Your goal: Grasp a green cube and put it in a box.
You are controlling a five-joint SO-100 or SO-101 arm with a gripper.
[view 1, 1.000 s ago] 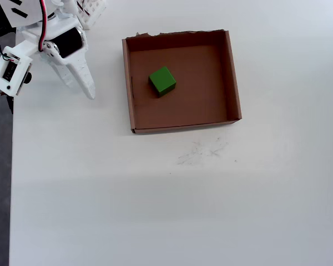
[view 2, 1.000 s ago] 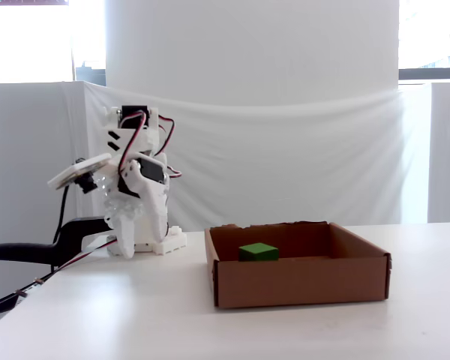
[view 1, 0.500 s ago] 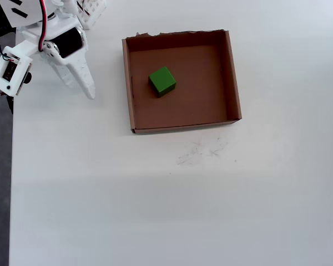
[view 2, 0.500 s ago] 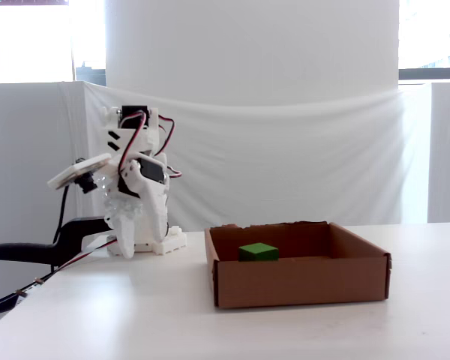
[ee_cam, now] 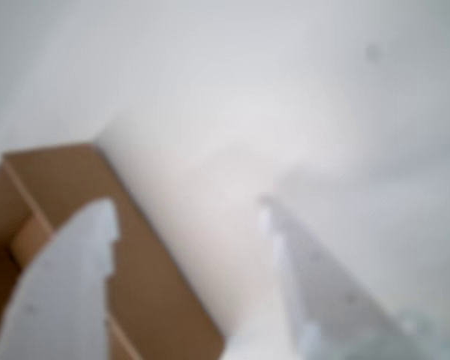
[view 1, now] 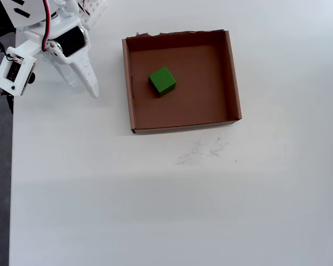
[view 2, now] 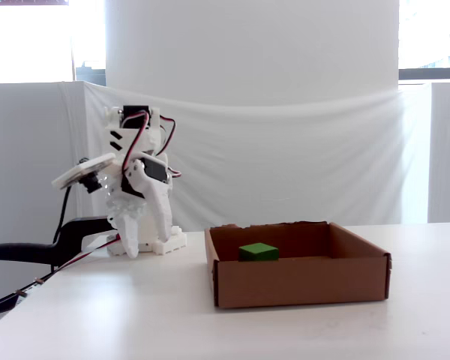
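In the blurred wrist view the jaws stand parted and empty over the white desk, a corner of the box at lower left. In the overhead view the green cube lies inside the box, left of centre, well apart from the arm. In the fixed view the cube rests on the box floor.
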